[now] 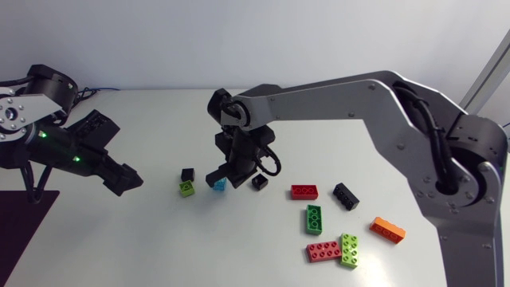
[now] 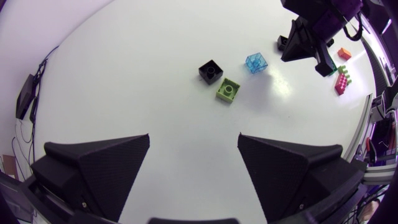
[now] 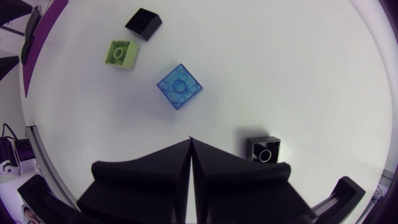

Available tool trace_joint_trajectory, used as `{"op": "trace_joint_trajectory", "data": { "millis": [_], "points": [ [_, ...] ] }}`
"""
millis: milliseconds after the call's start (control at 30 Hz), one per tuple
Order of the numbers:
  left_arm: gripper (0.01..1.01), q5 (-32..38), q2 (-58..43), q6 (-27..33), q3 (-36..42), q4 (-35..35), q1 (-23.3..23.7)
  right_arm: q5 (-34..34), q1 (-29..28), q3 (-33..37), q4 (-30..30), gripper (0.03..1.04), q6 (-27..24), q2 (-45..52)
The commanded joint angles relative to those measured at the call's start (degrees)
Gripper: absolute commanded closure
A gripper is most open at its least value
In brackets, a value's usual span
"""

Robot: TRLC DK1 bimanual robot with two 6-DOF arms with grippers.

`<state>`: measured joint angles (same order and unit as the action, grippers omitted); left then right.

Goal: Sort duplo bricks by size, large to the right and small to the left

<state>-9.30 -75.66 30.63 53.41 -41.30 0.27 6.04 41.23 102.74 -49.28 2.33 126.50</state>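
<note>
Three small bricks lie near the table's middle: a black one point(image 1: 187, 174), a lime one point(image 1: 186, 188) and a clear blue one point(image 1: 219, 184). Another small black brick point(image 1: 259, 182) sits just right of them. My right gripper point(image 1: 218, 174) hangs just beside the blue brick point(image 3: 179, 86), fingers pressed together with nothing between them; the black brick point(image 3: 265, 149) lies beside its fingers. My left gripper point(image 1: 131, 180) stands open at the left, empty, with the lime brick point(image 2: 228, 89) and black brick point(image 2: 211, 71) well ahead of it. Large bricks lie at the right: red point(image 1: 304, 191), black point(image 1: 346, 195), green point(image 1: 314, 219).
More large bricks sit at the front right: an orange one point(image 1: 387, 230), a red one point(image 1: 323, 252) and a lime one point(image 1: 349, 249) touching it. My right arm point(image 1: 358, 92) spans the table's back right. A dark mat point(image 1: 20, 231) lies at the front left.
</note>
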Motion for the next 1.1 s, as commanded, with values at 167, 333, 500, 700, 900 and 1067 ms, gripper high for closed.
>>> {"op": "trace_joint_trajectory", "data": {
  "millis": [167,333,500,700,900,1067],
  "points": [
    [0.043,-1.16,1.39,0.48,-0.85,-0.63,-0.89,-1.47,-4.32,-5.27,2.08,0.55,1.36,-6.44],
    [0.043,-1.16,1.39,-0.84,-0.67,-0.54,-3.17,-2.35,-5.73,-9.31,3.57,0.07,1.98,-7.58],
    [0.043,-1.16,1.48,-1.36,-1.29,-0.63,-3.88,-2.26,-5.73,-10.28,6.47,0.07,2.07,-5.65],
    [0.043,-1.16,2.62,-1.28,-2.26,-0.63,-3.79,-5.25,-7.13,-13.00,10.34,0.07,1.01,-3.89],
    [0.043,-1.16,2.62,-1.36,-2.34,-0.54,-3.88,-5.78,-7.57,-12.04,10.60,0.07,0.75,-1.17],
    [0.043,-1.16,2.36,-1.36,-2.26,-0.45,-3.88,-5.87,-6.69,-11.16,9.37,0.18,0.75,-1.17]
  ]
}}
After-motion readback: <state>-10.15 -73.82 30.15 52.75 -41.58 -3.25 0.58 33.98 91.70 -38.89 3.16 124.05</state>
